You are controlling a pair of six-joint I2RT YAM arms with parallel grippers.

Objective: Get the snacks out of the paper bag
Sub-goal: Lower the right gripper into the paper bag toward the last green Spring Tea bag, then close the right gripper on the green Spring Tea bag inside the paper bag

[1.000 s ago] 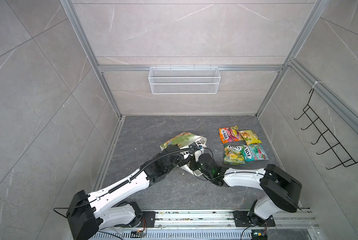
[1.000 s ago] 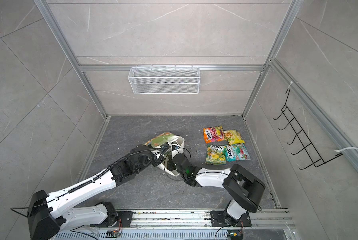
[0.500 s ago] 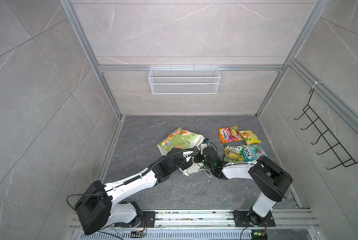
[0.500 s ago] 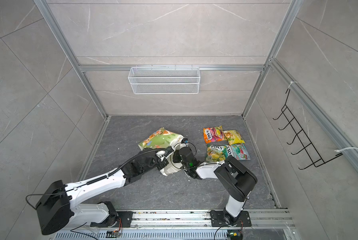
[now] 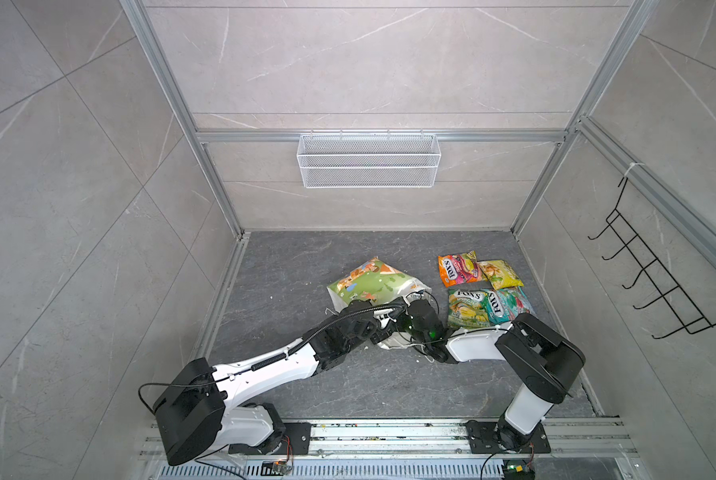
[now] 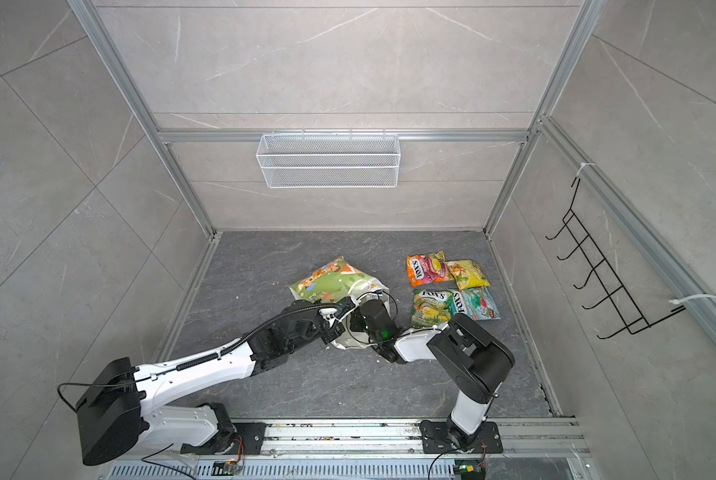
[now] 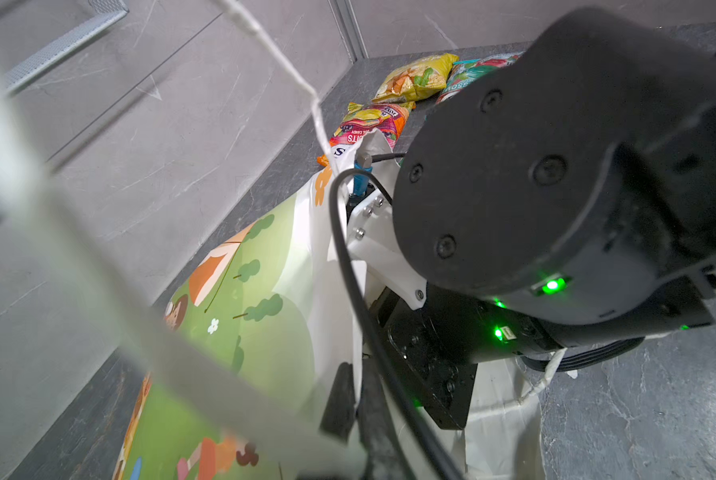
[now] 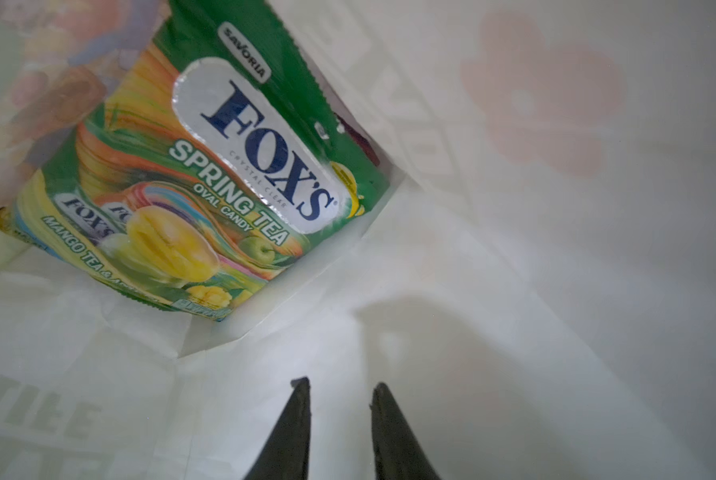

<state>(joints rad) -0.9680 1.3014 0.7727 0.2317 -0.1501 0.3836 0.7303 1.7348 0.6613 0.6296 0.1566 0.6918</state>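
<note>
The snacks inside come down, as far as I can see, to one glossy green-and-yellow FOX'S Spring Tea pouch (image 8: 190, 174). It lies at the far end of the white paper carrier bag (image 5: 368, 282), ahead of the right gripper (image 8: 339, 390). That gripper is inside the bag, its dark jaws a little apart with nothing between them, short of the pouch. The left gripper (image 7: 356, 397) is closed and seems to pinch the bag's white rim, holding the mouth up. A dark red edge (image 8: 360, 141) behind the pouch may be another snack.

On the dark grey floor (image 5: 389, 390) beside the bag lie four pouches: orange pouch (image 5: 456, 269), yellow pouch (image 5: 499, 274), green-yellow pouch (image 5: 466, 309) and teal pouch (image 5: 510, 305). So most of the job looks done, with at least one pouch left.
</note>
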